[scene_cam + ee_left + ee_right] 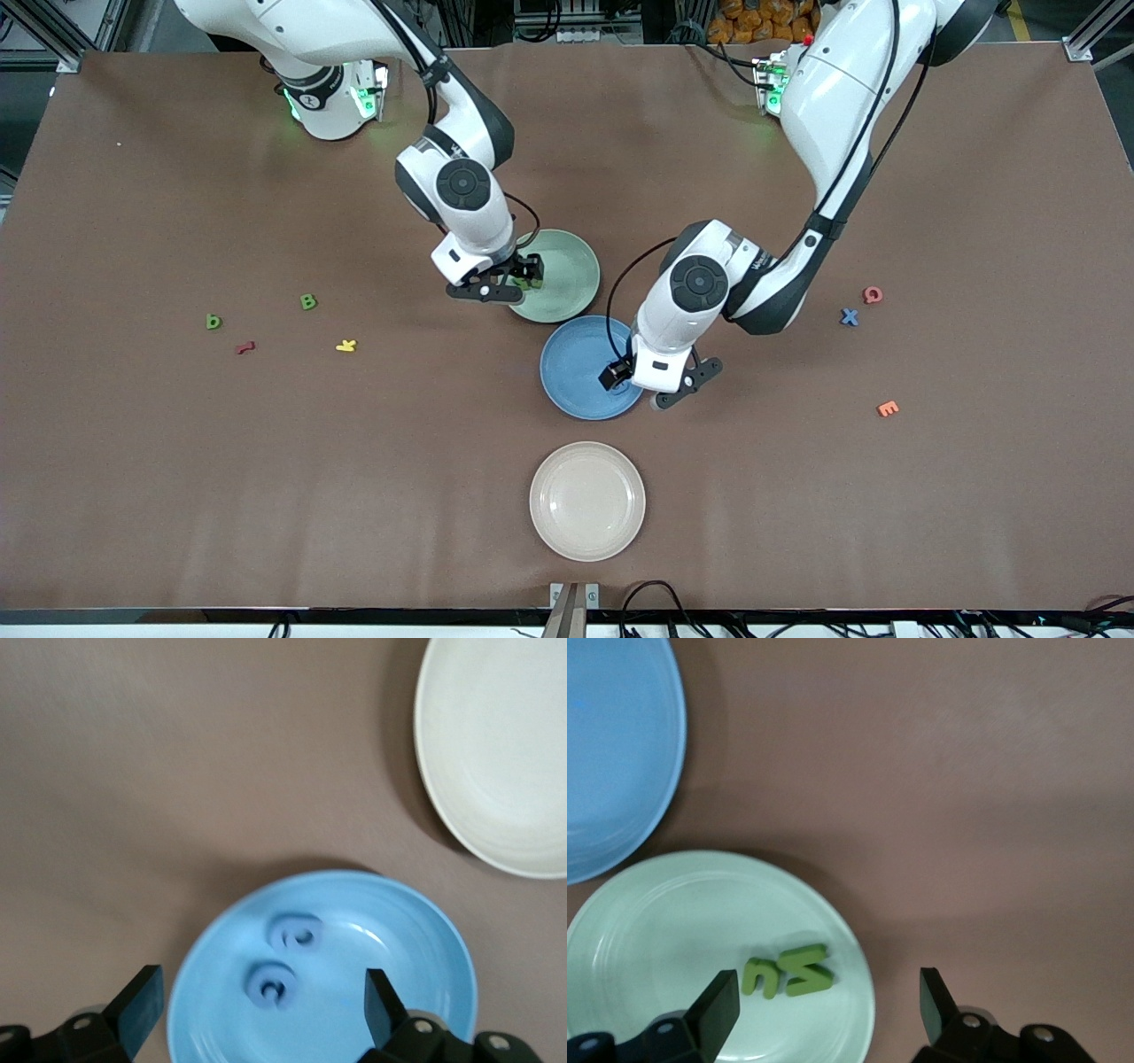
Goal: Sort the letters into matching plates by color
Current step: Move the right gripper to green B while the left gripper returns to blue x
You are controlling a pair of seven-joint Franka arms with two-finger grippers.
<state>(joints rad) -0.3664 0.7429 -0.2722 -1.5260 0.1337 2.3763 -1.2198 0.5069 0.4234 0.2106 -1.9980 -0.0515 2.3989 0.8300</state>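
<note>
Front view first: the right gripper (pixel 523 279) hangs over the left rim of the mint green plate (pixel 571 266) at frame centre, and the left gripper (pixel 651 383) sits over the edge of the blue plate (pixel 576 368) just below it, so both are right where you'd drop a letter. Lots of bare brown table (pixel 797 514) around; the cream plate (pixel 587 501) sits lower centre, empty. Still loose: green b (pixel 213 322) and green B (pixel 307 301) at mid-left, blue X (pixel 850 316) at mid-right. Left wrist view: claw spread wide, pinching nothing, with two blue letters (pixel 282 961) lying in the blue plate, well inside the rim. Right wrist view: fingers spread too, empty, two green letters (pixel 788 973) resting in the mint plate fairly close to its edge.
</note>
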